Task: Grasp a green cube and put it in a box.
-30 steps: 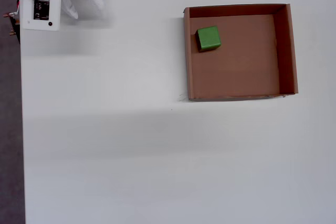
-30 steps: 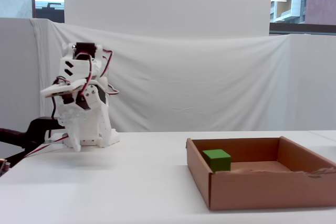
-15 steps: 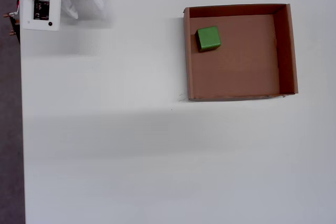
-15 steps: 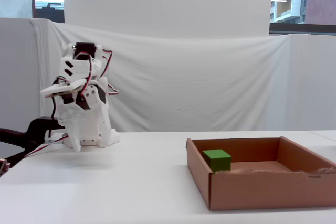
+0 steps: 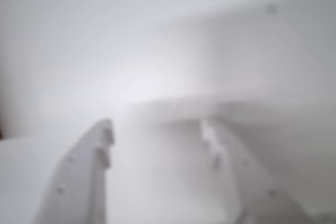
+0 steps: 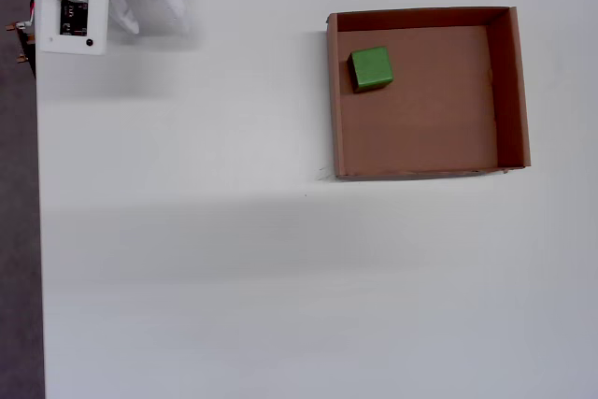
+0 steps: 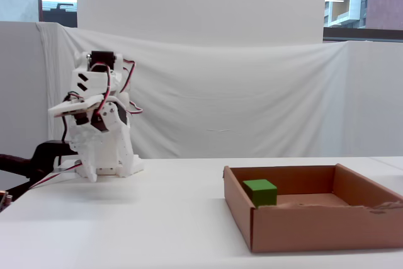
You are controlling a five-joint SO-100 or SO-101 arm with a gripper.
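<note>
One green cube (image 6: 371, 68) lies inside the box (image 6: 509, 91), near its upper-left corner in the overhead view. The arm (image 7: 97, 124) is folded at the table's (image 6: 234, 277) far corner. In the blurred wrist view, the gripper (image 5: 157, 132) seems spread, holding nothing.

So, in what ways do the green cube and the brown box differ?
The green cube is bright green and solid; the box is brown cardboard and open on top. The cube is far smaller and sits inside the box, near a corner. Both have square outlines and rest still.
</note>
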